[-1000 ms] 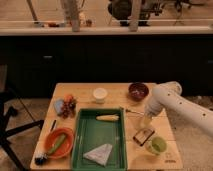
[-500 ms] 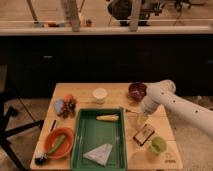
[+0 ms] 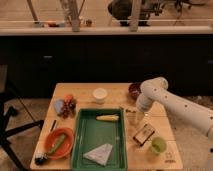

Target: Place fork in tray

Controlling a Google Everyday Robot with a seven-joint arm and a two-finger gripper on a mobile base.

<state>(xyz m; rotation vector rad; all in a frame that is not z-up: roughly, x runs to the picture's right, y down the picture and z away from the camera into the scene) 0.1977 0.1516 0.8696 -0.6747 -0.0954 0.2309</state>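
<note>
My end effector (image 3: 133,118) hovers just right of the tray (image 3: 80,145). I cannot tell its grip. A fork released here would likely hit the tabletop (image 3: 166,126).

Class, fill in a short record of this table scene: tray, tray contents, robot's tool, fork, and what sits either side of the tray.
tray: green, rectangular, largest item
in tray: yellow item at far end; pale cloth at near end
tool: on the white arm, just past the tray's right rim, near its far corner
fork: on the tabletop, just right of the tray
right of tray: brown packet, green cup
left of tray: orange bowl
</note>
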